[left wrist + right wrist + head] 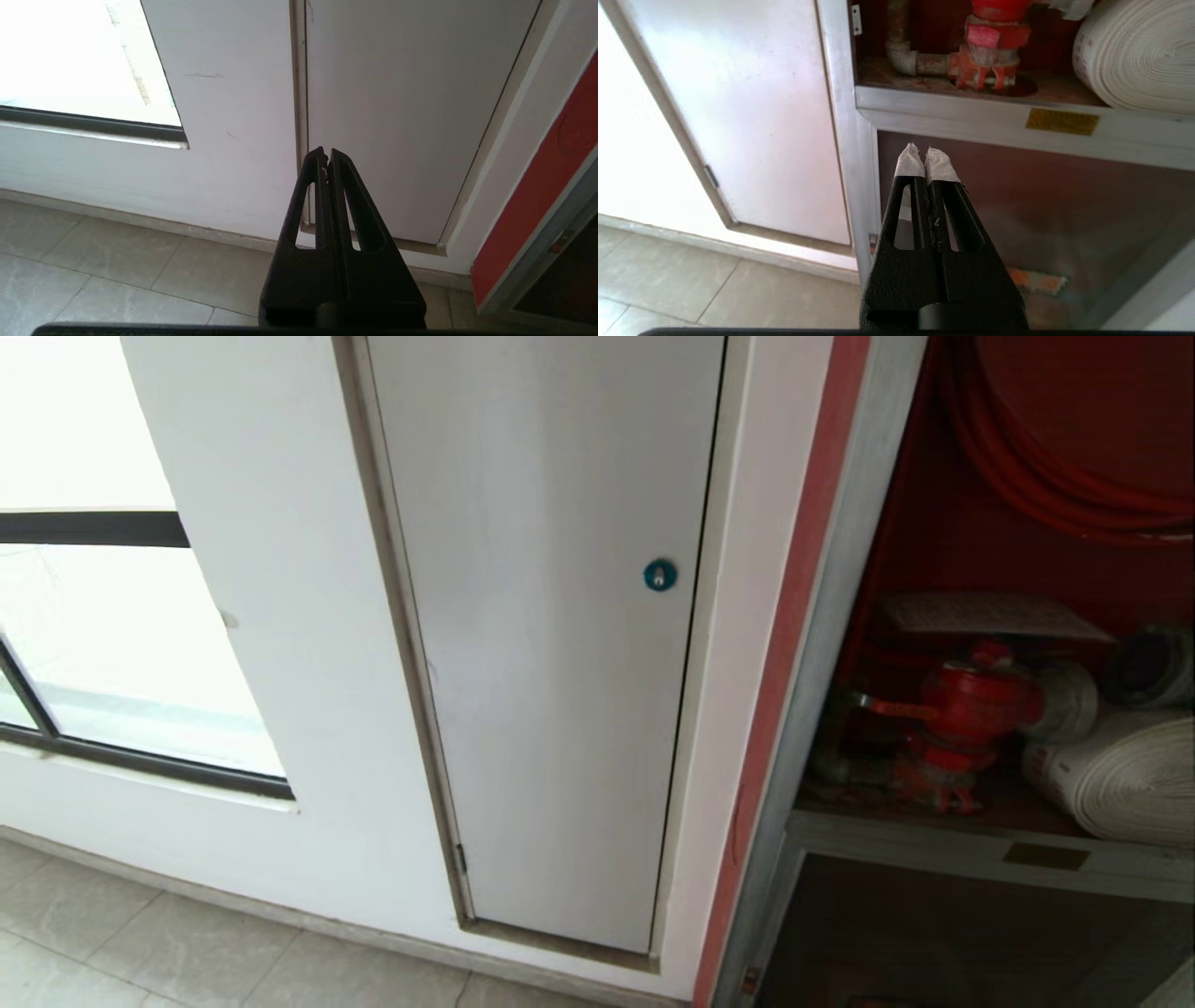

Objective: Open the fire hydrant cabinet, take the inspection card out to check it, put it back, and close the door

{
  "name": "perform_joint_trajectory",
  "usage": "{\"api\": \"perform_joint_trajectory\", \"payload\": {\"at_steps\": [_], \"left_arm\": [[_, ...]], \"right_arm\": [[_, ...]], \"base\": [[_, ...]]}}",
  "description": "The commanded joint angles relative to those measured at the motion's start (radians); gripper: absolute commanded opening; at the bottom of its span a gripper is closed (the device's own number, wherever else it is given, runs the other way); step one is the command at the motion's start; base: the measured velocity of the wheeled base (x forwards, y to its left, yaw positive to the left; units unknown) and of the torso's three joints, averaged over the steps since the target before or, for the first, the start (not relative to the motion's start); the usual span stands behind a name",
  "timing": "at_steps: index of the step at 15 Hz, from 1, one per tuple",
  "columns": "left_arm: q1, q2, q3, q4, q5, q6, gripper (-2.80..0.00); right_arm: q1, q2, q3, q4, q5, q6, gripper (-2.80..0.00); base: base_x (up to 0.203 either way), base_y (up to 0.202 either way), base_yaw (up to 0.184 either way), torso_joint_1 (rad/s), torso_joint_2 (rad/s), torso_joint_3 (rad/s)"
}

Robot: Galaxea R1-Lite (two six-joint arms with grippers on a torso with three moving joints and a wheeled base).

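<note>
Fire hydrant cabinet [845, 644] upper bay open, frame upright. Inspection card [990, 613] lies flat on top of the red valve [971, 705], long axis running along the cabinet's width, at the bay's left side. White rolled hose [1116, 775] lies beside the valve on the shelf. Left gripper [327, 156] jaws together, holding nothing, facing the white door [560, 644]. Right gripper [926, 156] jaws together, holding nothing, in front of the lower dark panel [1041, 210].

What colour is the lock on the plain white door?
Blue, round lock with a silvery centre; head view shows it best.
</note>
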Motion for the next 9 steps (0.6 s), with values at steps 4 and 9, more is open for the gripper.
{"api": "perform_joint_trajectory", "payload": {"at_steps": [4,9], "left_arm": [[0.001,0.001,0.008,0.0,0.0,0.0,-2.8],[0.001,0.001,0.008,-0.002,0.0,0.0,-2.8]], "right_arm": [[0.001,0.0,0.0,0.0,0.0,0.0,-2.8],[0.001,0.0,0.0,0.0,0.0,0.0,-2.8]], "base": [[-0.196,0.0,0.002,0.001,0.0,0.002],[-0.195,0.0,0.0,0.003,0.0,0.003]]}}
